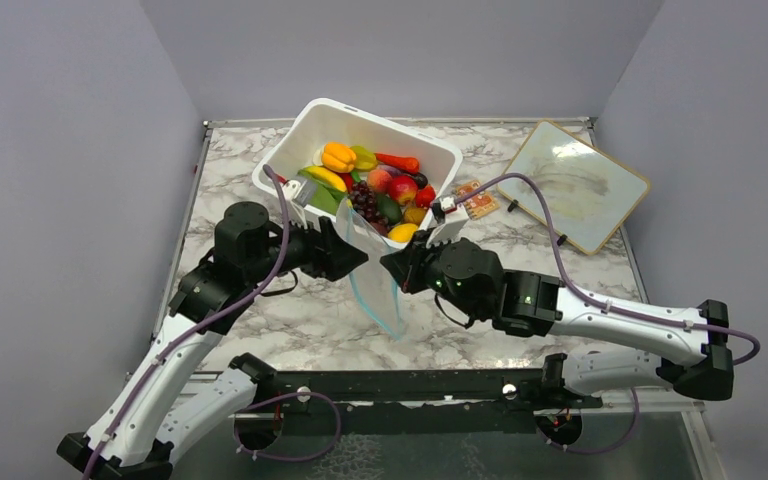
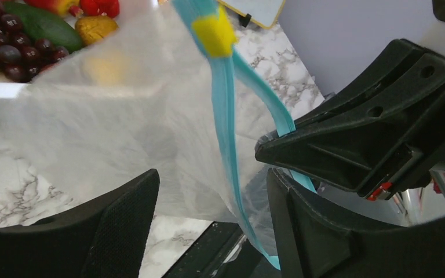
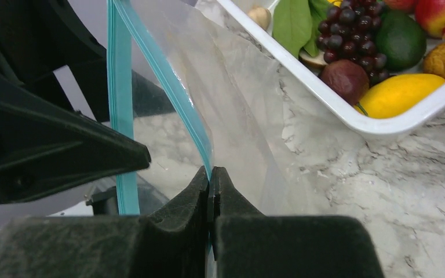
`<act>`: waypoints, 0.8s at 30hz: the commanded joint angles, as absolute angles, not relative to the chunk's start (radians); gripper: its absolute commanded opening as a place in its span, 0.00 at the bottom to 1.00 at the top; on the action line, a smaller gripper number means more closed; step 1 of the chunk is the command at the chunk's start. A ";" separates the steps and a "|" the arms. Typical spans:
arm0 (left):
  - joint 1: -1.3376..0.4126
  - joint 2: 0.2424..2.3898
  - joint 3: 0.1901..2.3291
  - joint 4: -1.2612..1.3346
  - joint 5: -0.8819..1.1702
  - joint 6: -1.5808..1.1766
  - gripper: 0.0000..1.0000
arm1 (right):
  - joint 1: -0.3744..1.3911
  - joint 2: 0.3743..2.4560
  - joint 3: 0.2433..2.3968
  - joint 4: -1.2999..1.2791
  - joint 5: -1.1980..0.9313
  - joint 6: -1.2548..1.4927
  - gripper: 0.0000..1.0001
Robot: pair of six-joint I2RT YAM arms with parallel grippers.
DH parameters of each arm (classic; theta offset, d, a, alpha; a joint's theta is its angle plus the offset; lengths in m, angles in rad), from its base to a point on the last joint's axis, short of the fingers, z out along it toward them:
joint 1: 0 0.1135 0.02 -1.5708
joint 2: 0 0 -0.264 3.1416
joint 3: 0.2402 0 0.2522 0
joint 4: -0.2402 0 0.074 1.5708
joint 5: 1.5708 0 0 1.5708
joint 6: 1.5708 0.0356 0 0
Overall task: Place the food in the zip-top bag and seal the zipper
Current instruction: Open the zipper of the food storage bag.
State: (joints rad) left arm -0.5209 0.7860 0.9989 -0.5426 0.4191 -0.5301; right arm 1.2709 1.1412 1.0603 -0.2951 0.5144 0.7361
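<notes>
**Bag held up between two grippers, toy food in the tub**

At the near edge, both arms were bolted by a dark rail on a white, marble-patterned table [image 1: 290, 315] veined in grey. Farther in, the two grippers faced each other closely above the surface, with the clear bag [image 1: 375, 285] hanging between them. It hung just in front of the tub.

The right gripper [image 3: 211, 174] had its fingers pressed together, clamped on one blue strip of the zipper [image 3: 119, 87]. The two strips ran apart from each other there. The left gripper [image 2: 211, 179] had its fingers spread wide with the bag's clear sheet in the gap. Whether either of the left gripper's pads touched the bag could not be told. A yellow tab [image 2: 214, 32] sat on the zipper at its far end.

Beyond the bag stood a white tub [image 1: 290, 145] holding the toy food [image 1: 380, 185]: grapes, apples, peppers and green pieces. To its right a small orange packet [image 1: 477, 200] lay flat, and a framed board [image 1: 575, 185] lay near the far right corner. Plain grey walls [image 1: 60, 150] closed in the table on three sides.
</notes>
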 commanded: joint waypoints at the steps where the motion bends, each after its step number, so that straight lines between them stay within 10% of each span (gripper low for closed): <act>1: -0.518 0.764 0.920 -0.452 0.531 -0.596 0.72 | 1.278 1.167 1.061 -0.144 0.548 0.755 0.01; 12: -0.518 0.692 0.886 -0.499 0.344 -0.583 0.46 | 1.278 1.214 1.085 -0.181 0.600 0.744 0.01; 17: -0.519 0.663 0.926 -0.572 0.219 -0.531 0.03 | 1.278 1.174 1.053 -0.303 0.676 0.772 0.01; 24: -0.519 0.681 1.014 -0.677 0.098 -0.435 0.00 | 1.274 1.093 1.003 -0.466 0.781 0.855 0.01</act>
